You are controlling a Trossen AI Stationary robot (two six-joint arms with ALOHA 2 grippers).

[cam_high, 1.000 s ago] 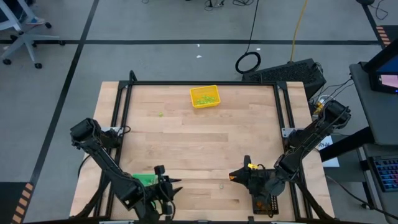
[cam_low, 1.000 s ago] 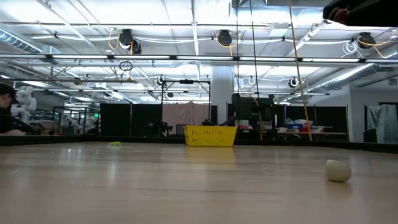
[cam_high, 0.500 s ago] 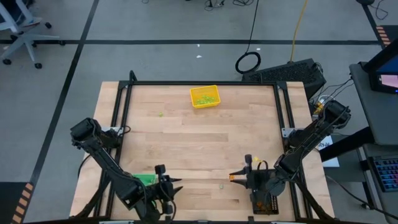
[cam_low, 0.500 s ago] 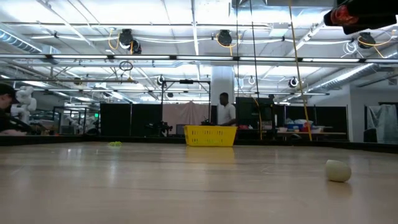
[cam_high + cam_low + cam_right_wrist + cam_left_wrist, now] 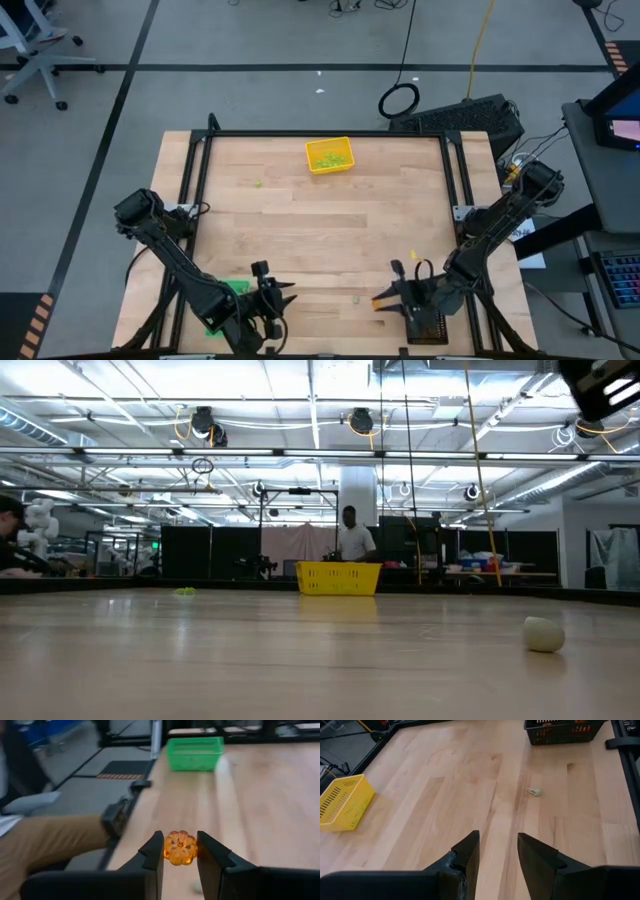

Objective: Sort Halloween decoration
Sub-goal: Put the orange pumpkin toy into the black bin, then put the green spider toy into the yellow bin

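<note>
Nearest the front edge we have both grippers. Right gripper [image 5: 180, 852] is clamped on a small orange translucent pumpkin-shaped piece [image 5: 180, 848], fingers narrow, piece pinched between the pads. From above, the right gripper [image 5: 385, 300] sits low over the front right of the wooden table [image 5: 320, 220], pointing left, beside the black mesh tray [image 5: 428, 328]; that tray is partly covered by the arm. In the level view only a dark arm part shows at the top right corner, probably the right arm.

Left gripper [image 5: 497, 851] holds nothing, fingers partway apart, hovering above bare wood at the front left. The green mesh tray [image 5: 232, 290] is mostly hidden under that arm.

One pale beige-grey piece [image 5: 357, 298] lies on the table between the grippers. Further back, a light green piece [image 5: 258, 183] lies alone. At the far edge, the yellow mesh tray [image 5: 329, 155] holds green pieces, too small to count.
</note>
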